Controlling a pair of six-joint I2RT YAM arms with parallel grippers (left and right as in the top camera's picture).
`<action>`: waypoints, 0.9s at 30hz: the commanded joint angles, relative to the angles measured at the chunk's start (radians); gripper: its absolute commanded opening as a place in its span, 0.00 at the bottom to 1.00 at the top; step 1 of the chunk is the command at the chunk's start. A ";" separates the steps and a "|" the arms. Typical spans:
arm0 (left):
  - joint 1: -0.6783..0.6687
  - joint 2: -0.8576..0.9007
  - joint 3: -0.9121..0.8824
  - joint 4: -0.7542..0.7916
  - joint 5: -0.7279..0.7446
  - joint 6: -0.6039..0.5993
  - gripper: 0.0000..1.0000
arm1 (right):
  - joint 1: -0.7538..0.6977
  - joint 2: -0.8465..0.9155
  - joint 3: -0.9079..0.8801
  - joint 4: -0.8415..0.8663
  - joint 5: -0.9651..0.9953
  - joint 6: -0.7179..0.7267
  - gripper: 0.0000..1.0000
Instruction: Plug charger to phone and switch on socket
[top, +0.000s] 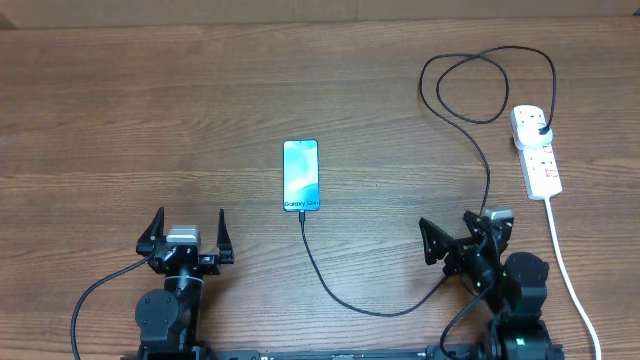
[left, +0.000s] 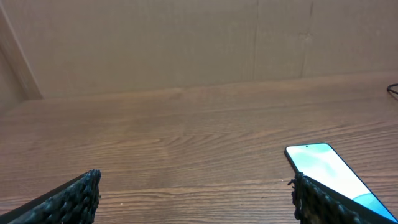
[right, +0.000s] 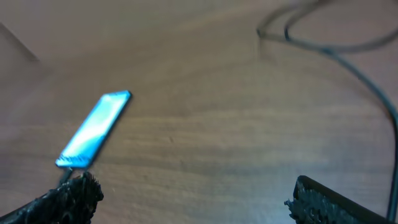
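While the left arm holds still and the right arm moves at the near edge of the table, nothing lies between their fingers. The left claw stands spread wide and empty; in its wrist view the two dark, knobbly fingertips sit far apart over bare wood. The right claw is also spread and empty, turned a little toward the middle.

The phone lies flat near the centre of the table, a slim rectangle with a glowing light-blue screen, its long sides running away from the arms. The charger, a thin black cable, meets the phone's near short edge, sags toward the arms in a shallow curve, passes close by the right claw, then climbs and curls into a loose loop at the far right. Its white plug sits in the socket, a small white oblong strip with red markings at the right side of the table. Whether the connector tip is fully seated, or the switch is on, cannot be told. A thicker white cord trails from the strip toward the near edge, just right of the right arm.

The table is brown wood with long streaked grain. A plain cardboard wall closes its far side. The cable's slack is the only thing lying across the ground between the right claw and the phone.
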 joint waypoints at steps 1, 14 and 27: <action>0.005 -0.011 -0.003 -0.002 -0.006 0.026 1.00 | 0.020 -0.050 -0.011 0.003 -0.017 -0.002 1.00; 0.005 -0.011 -0.003 -0.002 -0.006 0.026 0.99 | 0.048 -0.121 -0.011 0.003 -0.010 -0.028 1.00; 0.005 -0.011 -0.003 -0.002 -0.006 0.026 1.00 | 0.050 -0.333 -0.011 0.003 -0.010 -0.027 1.00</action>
